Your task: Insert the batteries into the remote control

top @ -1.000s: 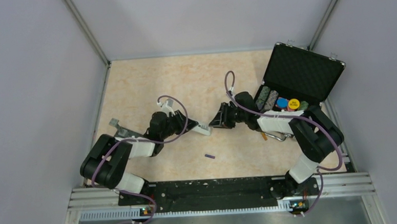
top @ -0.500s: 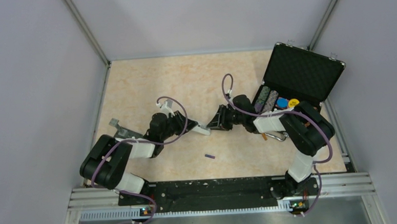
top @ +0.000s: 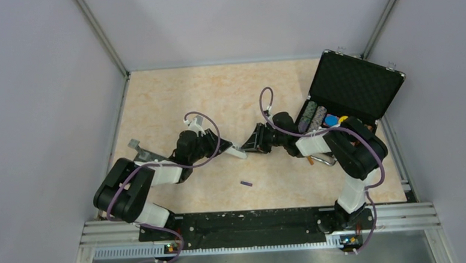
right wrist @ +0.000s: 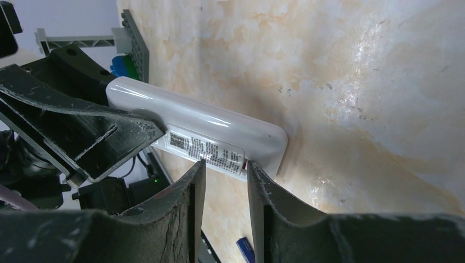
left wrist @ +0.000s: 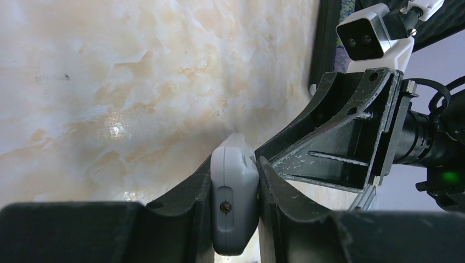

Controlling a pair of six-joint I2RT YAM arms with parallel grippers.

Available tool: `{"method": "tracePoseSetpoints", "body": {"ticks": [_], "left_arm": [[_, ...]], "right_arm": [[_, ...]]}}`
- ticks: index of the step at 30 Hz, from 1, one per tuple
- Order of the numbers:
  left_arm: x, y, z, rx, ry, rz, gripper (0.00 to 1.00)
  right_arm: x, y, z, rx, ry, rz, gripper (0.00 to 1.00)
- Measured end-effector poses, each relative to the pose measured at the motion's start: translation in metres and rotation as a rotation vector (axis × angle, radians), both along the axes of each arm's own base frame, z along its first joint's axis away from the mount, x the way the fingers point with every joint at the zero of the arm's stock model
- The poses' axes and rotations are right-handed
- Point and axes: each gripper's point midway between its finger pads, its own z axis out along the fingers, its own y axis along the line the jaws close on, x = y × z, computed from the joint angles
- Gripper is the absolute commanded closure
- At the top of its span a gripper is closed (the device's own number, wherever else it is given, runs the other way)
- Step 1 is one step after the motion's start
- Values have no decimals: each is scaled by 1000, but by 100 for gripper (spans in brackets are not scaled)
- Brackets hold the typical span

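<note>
While the left gripper (left wrist: 234,164) clamps the remote control (left wrist: 233,203), I cannot tell if the right gripper (right wrist: 225,167) grips anything. Chip stacks (top: 313,116) sit in the open case (top: 356,84).

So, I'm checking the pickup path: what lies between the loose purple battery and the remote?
Nothing but bare table: in the top view, the stretch from the battery to the remote control holds no other object.

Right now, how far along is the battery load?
Done: nothing visibly loaded. In hand: left tool clamps the remote control; right tool, jaws narrowly apart, sits at its labelled back. To do: one battery lies loose on the table; whether any is already inside can't be seen.
</note>
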Motion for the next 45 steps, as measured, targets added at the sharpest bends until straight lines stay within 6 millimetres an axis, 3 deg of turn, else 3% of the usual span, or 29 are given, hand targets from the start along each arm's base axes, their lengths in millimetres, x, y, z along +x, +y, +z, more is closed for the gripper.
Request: {"method": "tracePoseSetpoints", "body": {"ticks": [8, 31, 45], "left_arm": [[1, 1, 0, 0, 2, 9, 100], [8, 4, -1, -20, -12, 43, 100], [17, 8, -4, -31, -42, 63, 100]], "right_arm": [[0, 0, -1, 5, 12, -8, 62], [10, 9, -1, 25, 114, -77, 63], [12, 14, 0, 202, 92, -108, 65]]}}
